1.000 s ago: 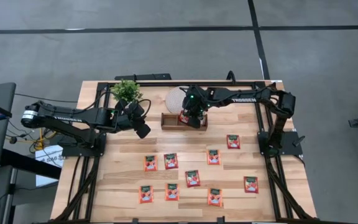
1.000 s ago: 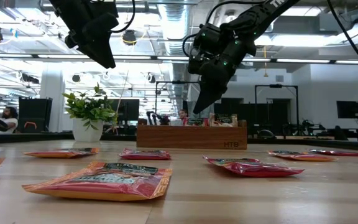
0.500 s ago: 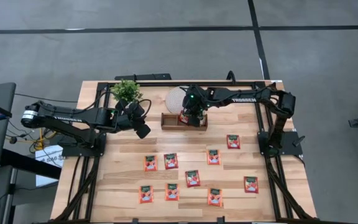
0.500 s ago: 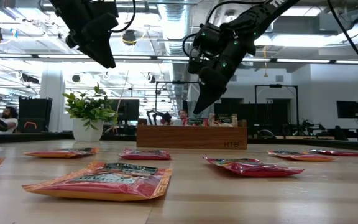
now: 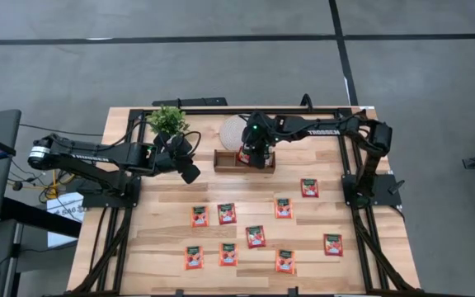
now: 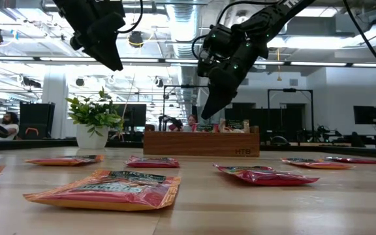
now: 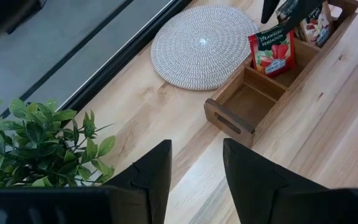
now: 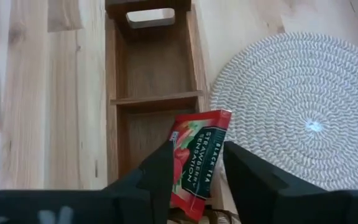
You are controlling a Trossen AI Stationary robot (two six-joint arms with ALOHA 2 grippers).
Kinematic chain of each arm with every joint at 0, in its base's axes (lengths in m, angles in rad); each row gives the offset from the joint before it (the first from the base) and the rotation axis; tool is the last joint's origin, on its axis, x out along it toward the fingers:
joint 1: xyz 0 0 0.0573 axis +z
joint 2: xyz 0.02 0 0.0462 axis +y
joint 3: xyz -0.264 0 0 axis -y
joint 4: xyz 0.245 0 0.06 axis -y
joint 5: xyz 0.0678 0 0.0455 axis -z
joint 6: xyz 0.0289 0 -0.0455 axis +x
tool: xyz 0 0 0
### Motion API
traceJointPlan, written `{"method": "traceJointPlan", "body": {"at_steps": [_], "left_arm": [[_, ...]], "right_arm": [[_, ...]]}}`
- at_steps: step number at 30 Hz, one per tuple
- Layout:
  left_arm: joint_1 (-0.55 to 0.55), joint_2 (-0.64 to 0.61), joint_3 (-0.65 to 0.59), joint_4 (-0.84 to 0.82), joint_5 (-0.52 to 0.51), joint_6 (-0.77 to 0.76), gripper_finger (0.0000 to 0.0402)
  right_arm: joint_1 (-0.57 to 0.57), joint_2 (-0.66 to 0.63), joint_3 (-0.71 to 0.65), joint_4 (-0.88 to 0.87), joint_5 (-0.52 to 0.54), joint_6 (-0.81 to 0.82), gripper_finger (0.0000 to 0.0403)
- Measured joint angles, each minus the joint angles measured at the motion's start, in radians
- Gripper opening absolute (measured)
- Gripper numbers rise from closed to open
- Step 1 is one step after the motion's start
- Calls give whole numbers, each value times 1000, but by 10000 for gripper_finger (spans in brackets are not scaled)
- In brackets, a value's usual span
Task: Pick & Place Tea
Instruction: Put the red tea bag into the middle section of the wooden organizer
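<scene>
A red strawberry tea packet (image 8: 197,163) stands on edge in a middle compartment of the wooden box (image 5: 228,162), leaning a little; the left wrist view shows the same packet (image 7: 271,53) there. My right gripper (image 8: 197,149) hovers over the box, open, a finger on either side of the packet's upper end. My left gripper (image 5: 190,172) hangs open above the table left of the box, with nothing between its fingers. Several more red packets (image 5: 255,236) lie flat on the near half of the table. My right gripper points down at the packet's top end (image 8: 211,118), which shows between the two spread fingers. The packet's lower end stands in the box. I cannot tell whether either finger touches it.
A round woven mat (image 5: 233,130) lies just beyond the box, and a potted plant (image 5: 167,120) stands at the far left. The box's end compartment (image 8: 151,62) by the handle cut-out holds nothing. More packets (image 7: 316,18) stand in its other end.
</scene>
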Motion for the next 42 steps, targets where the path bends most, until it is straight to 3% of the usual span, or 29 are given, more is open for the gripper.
{"method": "traceJointPlan", "body": {"at_steps": [7, 23, 42], "left_arm": [[0, 0, 0, 7, 0, 0, 137], [0, 0, 0, 19, 8, 20, 137], [0, 0, 0, 20, 10, 23, 137]], "right_arm": [[-25, 0, 0, -1, -26, 36, 157], [-19, 62, 39, 12, -52, 61, 147], [-17, 65, 40, 3, -55, 62, 26]]}}
